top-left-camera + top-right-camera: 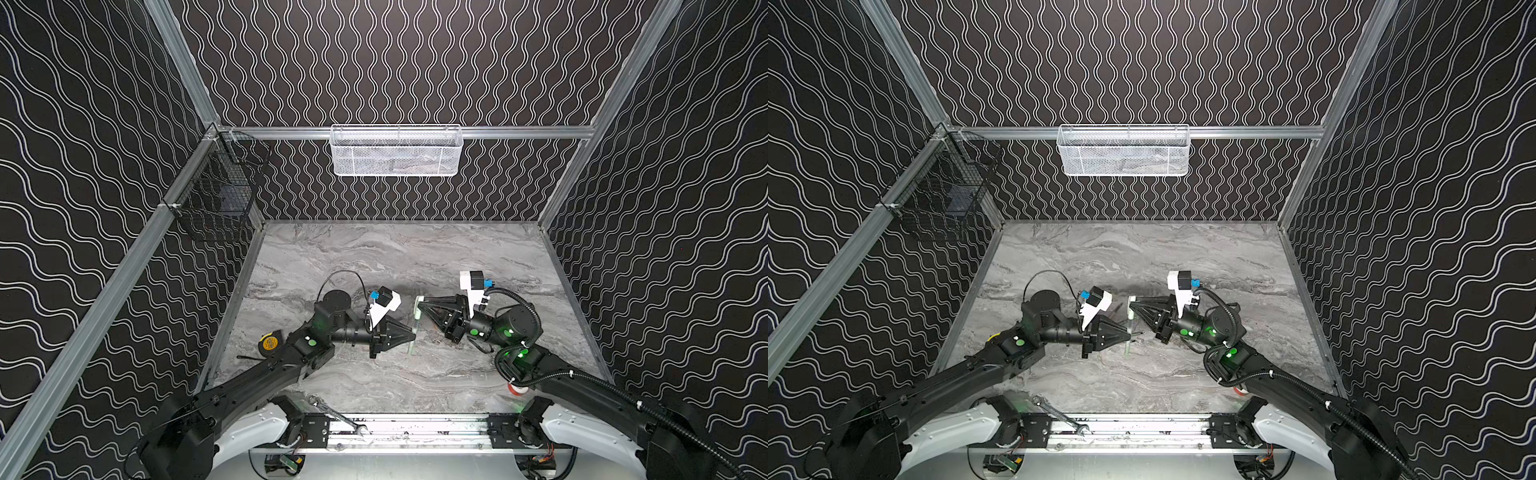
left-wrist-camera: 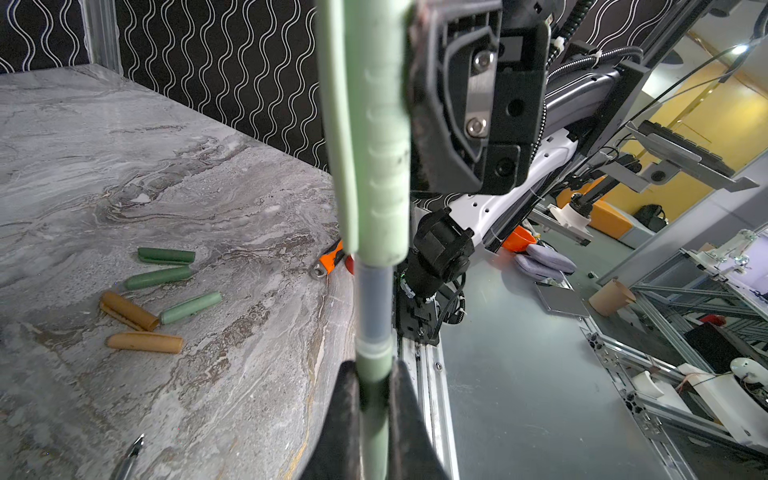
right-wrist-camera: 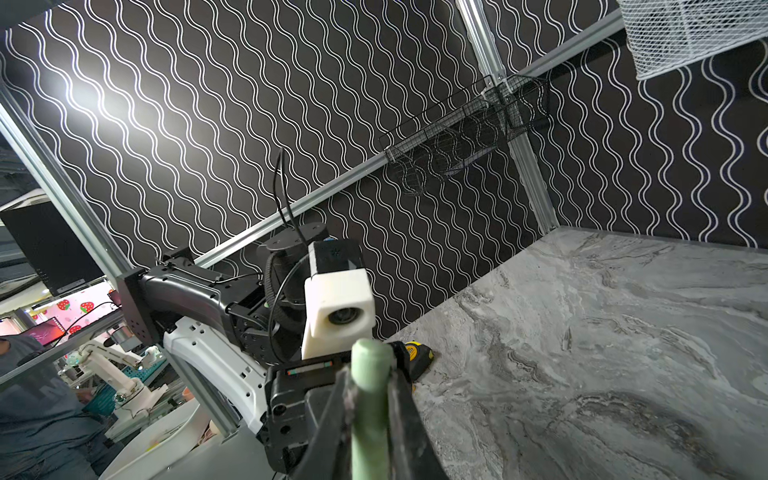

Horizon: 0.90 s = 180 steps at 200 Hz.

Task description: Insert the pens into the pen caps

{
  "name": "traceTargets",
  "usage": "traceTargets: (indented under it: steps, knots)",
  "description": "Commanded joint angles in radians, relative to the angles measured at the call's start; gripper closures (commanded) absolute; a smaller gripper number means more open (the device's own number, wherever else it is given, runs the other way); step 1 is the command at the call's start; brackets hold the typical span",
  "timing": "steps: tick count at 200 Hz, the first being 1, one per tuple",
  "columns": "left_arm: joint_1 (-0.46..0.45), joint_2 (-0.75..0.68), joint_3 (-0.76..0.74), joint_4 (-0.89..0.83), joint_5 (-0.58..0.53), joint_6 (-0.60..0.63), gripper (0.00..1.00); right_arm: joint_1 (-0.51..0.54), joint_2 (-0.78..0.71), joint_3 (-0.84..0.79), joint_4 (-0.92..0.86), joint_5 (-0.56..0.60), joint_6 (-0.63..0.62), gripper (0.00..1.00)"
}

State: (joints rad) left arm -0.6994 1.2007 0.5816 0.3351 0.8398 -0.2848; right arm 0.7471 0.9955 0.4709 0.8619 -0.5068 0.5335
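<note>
- Right now, pinching a pale green pen (image 2: pixel 374 419) by its barrel with the left jaws, pressed tight onto it.
- Clamping a pale green cap (image 2: pixel 384 145) with the right jaws, closed on its sides near the rounded end.
- Holding pen and cap in one line, raised above the middle of the desk (image 1: pixel 374 257), between the two arms.
- With the cap over the pen's tip only and the clear grip section bare between cap rim and barrel.
- Lying loose on the desk in a close cluster: three green caps (image 2: pixel 158 277), two tan caps (image 2: pixel 145 343).
- Nearby, another pen's dark tip (image 2: pixel 134 451).
- Elsewhere on the desk: orange-handled tool (image 2: pixel 330 262), yellow tape measure (image 1: pixel 270 344), wrench (image 1: pixel 337 416) at the near edge.
</note>
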Motion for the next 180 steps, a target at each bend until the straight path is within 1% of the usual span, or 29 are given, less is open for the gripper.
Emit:
traceTargets:
  steps: [1,33,89,125,159,180]
  knots:
    - [0.006,-0.020,0.023,0.094,-0.068,0.014,1.00,0.017,0.003,0.000,-0.071,-0.053,-0.021,0.84]
    - [0.009,-0.047,0.032,0.054,-0.095,0.039,1.00,0.028,-0.004,0.014,-0.142,-0.036,-0.046,0.84]
    - [0.011,-0.081,0.025,0.054,-0.117,0.053,1.00,0.031,-0.026,0.049,-0.268,-0.003,-0.100,0.84]
    - [0.014,-0.079,0.024,0.065,-0.112,0.049,1.00,0.033,0.003,0.077,-0.275,-0.055,-0.095,0.84]
    - [0.015,-0.079,0.036,0.046,-0.115,0.064,1.00,0.039,0.006,0.073,-0.255,-0.064,-0.079,0.84]
    - [0.014,-0.077,0.035,0.046,-0.107,0.065,1.00,0.040,-0.007,0.088,-0.286,-0.064,-0.086,0.80]
